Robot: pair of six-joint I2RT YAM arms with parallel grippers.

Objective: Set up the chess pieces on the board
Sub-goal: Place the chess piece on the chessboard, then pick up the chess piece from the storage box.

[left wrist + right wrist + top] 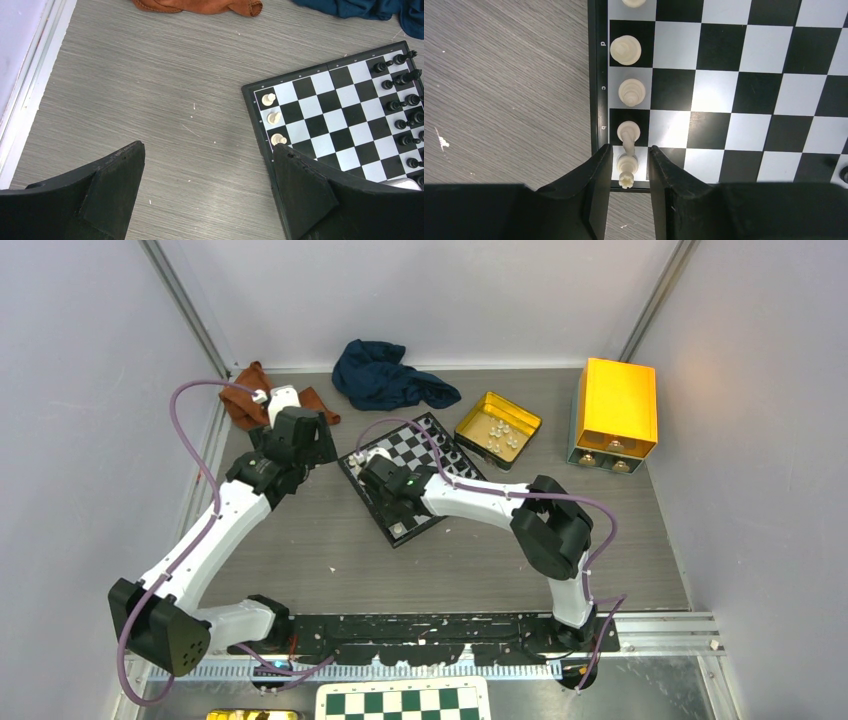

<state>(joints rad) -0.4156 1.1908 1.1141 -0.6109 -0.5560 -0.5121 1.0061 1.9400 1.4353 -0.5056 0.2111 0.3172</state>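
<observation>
The board lies tilted at the table's middle, and it also shows in the left wrist view and the right wrist view. My right gripper is low over the board's corner. Its jaws stand narrowly open around an upright white knight, with a thin gap on each side. More white pieces stand in the same edge row. Black pieces line the far side. My left gripper is wide open and empty above the bare table, left of the board.
A gold tin with several white pieces sits behind the board. A yellow box stands at the back right. A blue cloth and a brown cloth lie at the back. A green-and-white sheet lies by the bases.
</observation>
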